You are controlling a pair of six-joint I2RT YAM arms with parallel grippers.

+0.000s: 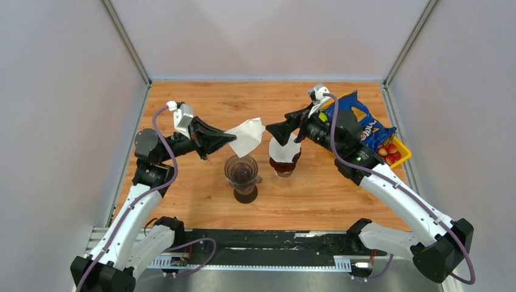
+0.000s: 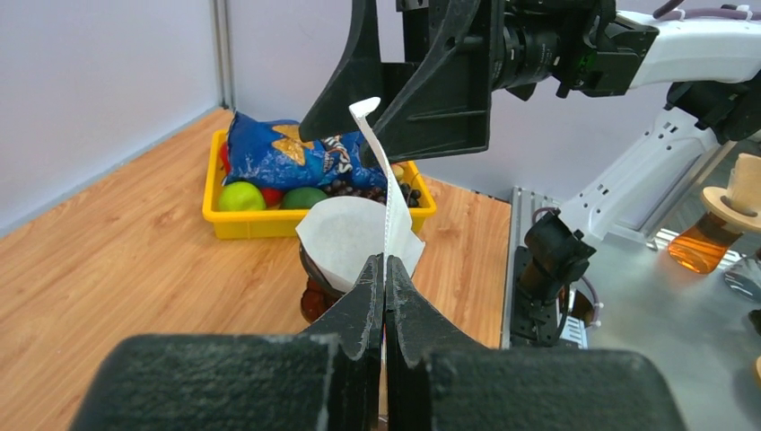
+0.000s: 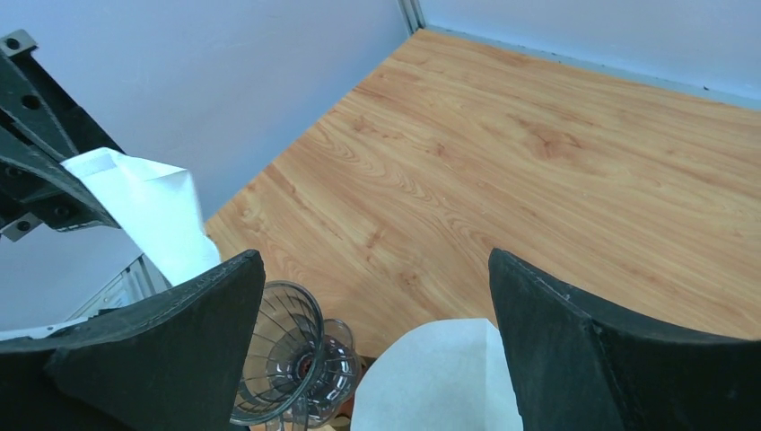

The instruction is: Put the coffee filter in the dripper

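Top external view: the coffee filter hangs flat-folded in the air just above and behind the empty glass dripper. Its left edge is pinched by the left end effector, whose fingers are pressed together on the paper. The step in hand looks like a hand-over to the right end effector. The next move probably calls for closing the right fingers on the filter's free edge and opening the left ones. The right end effector is empty, fingers wide apart, just right of the dripper over a second brewer lined with white paper. From the left wrist the filter shows edge-on and the dripper is hidden. Whether the fold has opened, I cannot tell.
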